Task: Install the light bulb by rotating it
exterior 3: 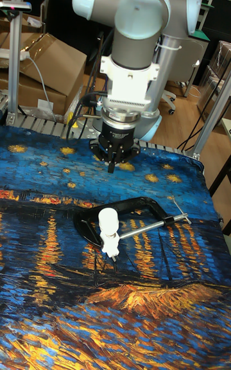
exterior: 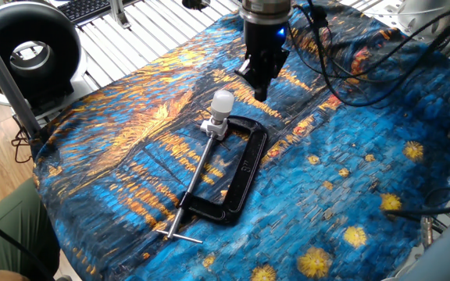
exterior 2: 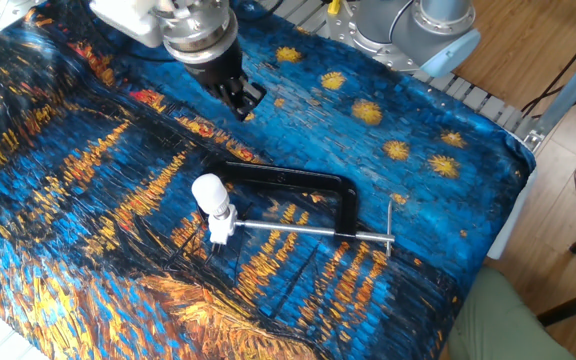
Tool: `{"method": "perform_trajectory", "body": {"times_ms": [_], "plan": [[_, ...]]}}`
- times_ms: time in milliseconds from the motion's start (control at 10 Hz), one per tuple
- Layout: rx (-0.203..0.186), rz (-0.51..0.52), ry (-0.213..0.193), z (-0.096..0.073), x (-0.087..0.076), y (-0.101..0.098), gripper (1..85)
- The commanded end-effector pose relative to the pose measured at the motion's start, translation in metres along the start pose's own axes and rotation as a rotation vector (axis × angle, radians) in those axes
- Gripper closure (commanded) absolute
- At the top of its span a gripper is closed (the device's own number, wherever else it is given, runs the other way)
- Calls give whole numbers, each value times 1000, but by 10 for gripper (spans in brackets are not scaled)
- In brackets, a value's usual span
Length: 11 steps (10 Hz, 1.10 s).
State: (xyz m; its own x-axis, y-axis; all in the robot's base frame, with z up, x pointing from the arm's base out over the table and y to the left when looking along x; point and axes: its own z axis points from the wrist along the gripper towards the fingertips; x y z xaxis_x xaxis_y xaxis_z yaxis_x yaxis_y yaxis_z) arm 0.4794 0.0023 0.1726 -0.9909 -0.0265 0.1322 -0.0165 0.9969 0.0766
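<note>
The table point(exterior: 131, 156) is covered by a cloth point(exterior 2: 448, 230) printed in blue and orange with yellow stars. Beyond the table's far edge, cardboard boxes point(exterior 3: 48, 65) stand stacked on the left, near a metal frame post point(exterior 3: 15, 36). A black ring-shaped device point(exterior: 26, 51) sits just off one table corner, with a keyboard point(exterior: 88, 8) behind it. Wood-look flooring point(exterior 2: 528, 50) surrounds the table. The room behind the table is dim.
</note>
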Motion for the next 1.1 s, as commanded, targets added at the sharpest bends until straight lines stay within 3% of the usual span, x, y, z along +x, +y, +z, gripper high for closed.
{"method": "perform_trajectory", "body": {"times_ms": [0,200,300,500,800,1000], "plan": [[-7,16,-53,-15,-25,9,663],[-32,-2,-90,-12,-27,3,563],[-66,-8,-87,-9,-22,7,537],[-60,-31,-88,-6,-18,2,537],[-103,-8,-94,-6,-21,14,540],[-99,-18,-113,-7,-26,13,540]]}}
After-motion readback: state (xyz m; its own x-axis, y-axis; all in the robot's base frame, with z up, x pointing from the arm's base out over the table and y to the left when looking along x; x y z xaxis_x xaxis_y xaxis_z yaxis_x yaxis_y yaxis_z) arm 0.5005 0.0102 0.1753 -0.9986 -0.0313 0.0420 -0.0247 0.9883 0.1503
